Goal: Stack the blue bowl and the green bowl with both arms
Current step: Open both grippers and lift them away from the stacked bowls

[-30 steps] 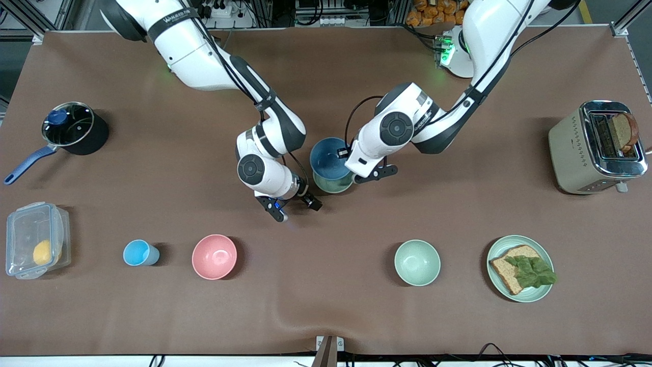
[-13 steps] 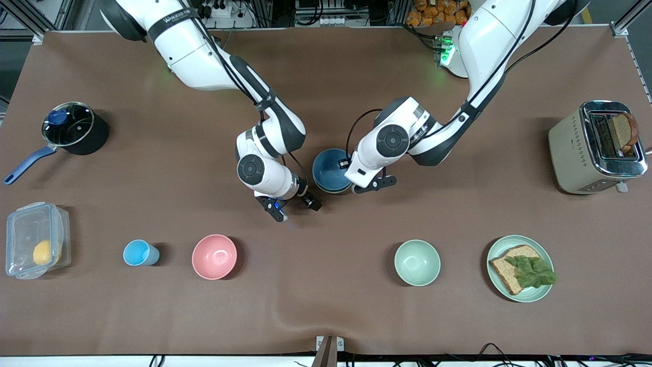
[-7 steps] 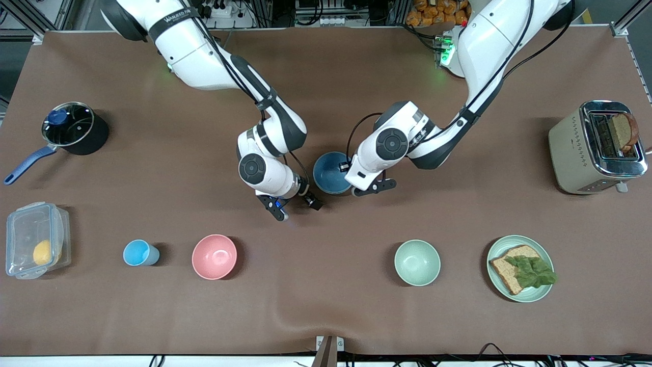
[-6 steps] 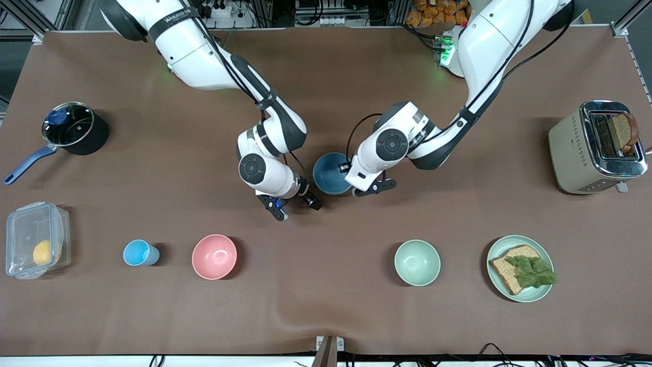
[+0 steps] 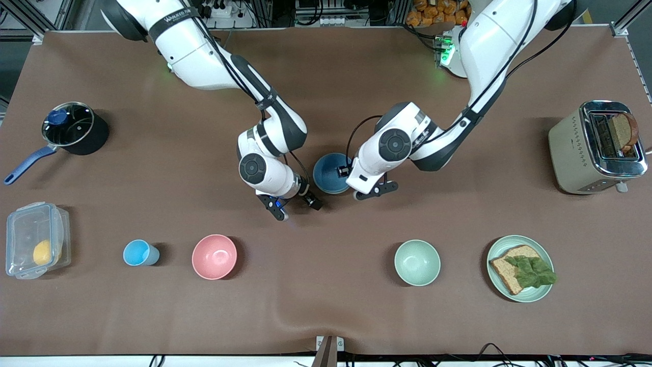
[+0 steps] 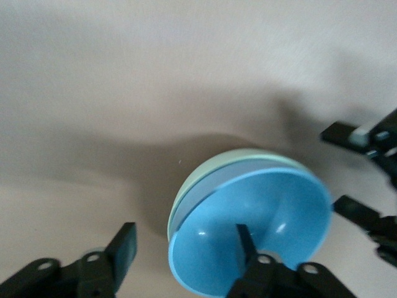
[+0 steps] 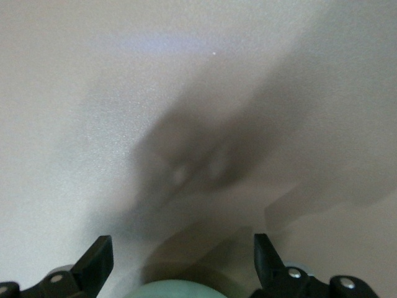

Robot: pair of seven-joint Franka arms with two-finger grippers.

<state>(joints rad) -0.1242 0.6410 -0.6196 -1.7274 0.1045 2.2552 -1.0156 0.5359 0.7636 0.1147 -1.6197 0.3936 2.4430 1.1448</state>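
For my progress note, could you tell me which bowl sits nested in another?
The blue bowl, nested in the green bowl between both arms; the pink bowl and mint bowl stand alone.

Surface finishes on the table

We see a matt brown table covering (image 5: 326, 306), a blue bowl (image 5: 328, 174) with soft highlights nested in a matt green bowl (image 6: 205, 180), a glossy chrome-topped toaster (image 5: 596, 148), a clear plastic container (image 5: 35, 239), and glossy white arm shells.

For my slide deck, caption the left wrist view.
Blue bowl nested in green bowl, left end effector open astride its rim.
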